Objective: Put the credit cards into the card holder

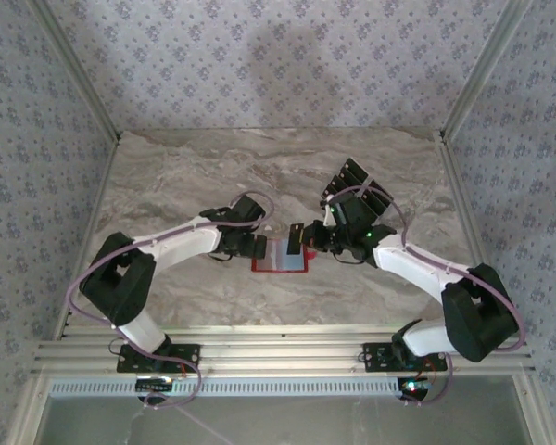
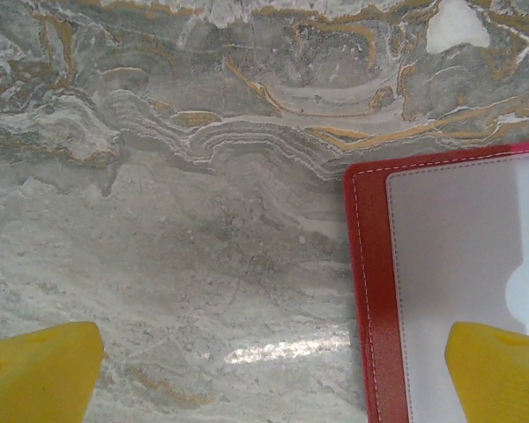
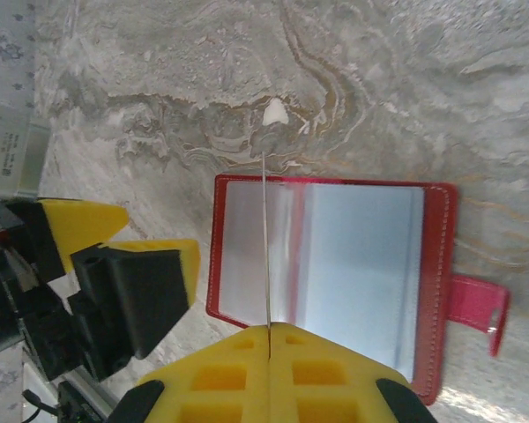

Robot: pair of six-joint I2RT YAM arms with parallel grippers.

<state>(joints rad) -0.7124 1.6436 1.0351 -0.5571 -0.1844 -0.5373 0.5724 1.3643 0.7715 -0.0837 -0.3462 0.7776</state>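
The card holder (image 1: 283, 255) lies open and flat on the table (image 1: 185, 176), near the middle. Its grey pockets (image 3: 353, 256) face up and its snap tab (image 3: 478, 301) sticks out to one side. One credit card (image 3: 265, 229) slants over the pockets, clamped in the closed right gripper (image 3: 269, 339). Whether its far edge touches a pocket cannot be told. The right arm reaches in low from the right. The left gripper (image 2: 269, 370) hangs at the holder's opposite edge, jaws wide apart and empty, one fingertip (image 2: 498, 370) over the pocket. The remaining credit cards (image 1: 357, 190) lie fanned beyond the right arm.
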